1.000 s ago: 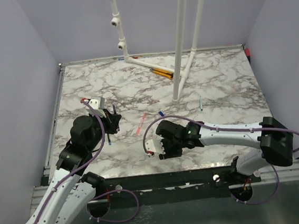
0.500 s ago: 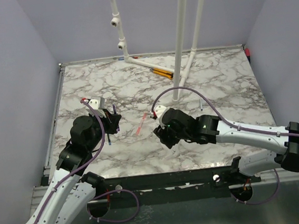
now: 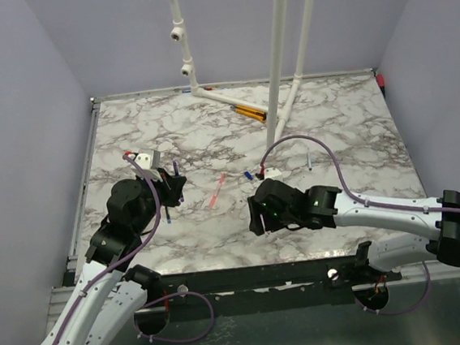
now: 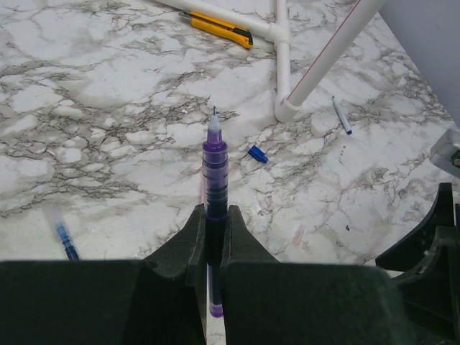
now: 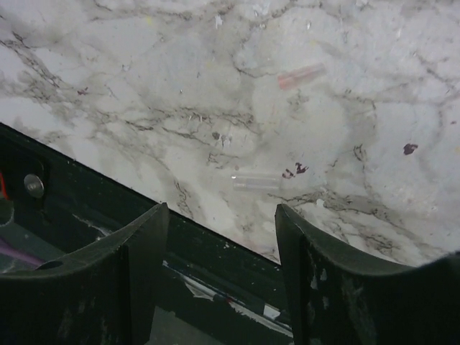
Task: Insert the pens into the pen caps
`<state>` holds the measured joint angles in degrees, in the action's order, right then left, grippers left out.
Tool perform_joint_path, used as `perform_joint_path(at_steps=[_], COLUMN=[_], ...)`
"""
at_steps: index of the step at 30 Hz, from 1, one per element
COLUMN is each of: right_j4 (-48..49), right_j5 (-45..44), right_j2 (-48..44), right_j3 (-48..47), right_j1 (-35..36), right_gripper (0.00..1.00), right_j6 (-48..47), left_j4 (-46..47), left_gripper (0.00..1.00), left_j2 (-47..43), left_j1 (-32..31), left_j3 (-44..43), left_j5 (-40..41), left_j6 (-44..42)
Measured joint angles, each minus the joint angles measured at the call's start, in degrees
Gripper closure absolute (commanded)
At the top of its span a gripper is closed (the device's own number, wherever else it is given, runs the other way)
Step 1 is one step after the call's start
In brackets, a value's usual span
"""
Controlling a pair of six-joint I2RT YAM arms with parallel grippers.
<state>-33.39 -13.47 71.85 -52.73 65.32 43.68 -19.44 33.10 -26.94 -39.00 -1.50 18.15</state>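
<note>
Pen [image 4: 215,167] in left gripper [image 4: 214,218], nib forward, lengthwise between jaws

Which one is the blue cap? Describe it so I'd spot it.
Follow the white pipe stand down to its foot on the marble table. Just left and slightly in front of that foot lies the blue cap: stubby and solid blue, far shorter than the pink-red pen to its left.
</note>
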Motion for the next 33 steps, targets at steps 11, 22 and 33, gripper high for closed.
perform_joint_path(at_steps=[11,22,33], right_j4=[3.58,6.86,7.08], right_j5=[6.32,6.19,2.67], right_j2=[0.52,6.73,9.88], right_j3=[8.9,10.8,10.78], right_j1=[0.04,0.39,0.42], right_gripper=[0.44,0.47,0.52], right_j6=[13.77,24.06,31.34], left_j4=[0.0,0.0,-0.02], left_gripper=[1.0,1.0,1.0], left_j2=[-0.94,-1.44,-1.99], left_j1=[0.0,0.0,0.0], left_j3=[0.0,0.0,0.0], left_j5=[-0.42,-0.5,-0.59], left_j6=[0.0,0.0,0.0])
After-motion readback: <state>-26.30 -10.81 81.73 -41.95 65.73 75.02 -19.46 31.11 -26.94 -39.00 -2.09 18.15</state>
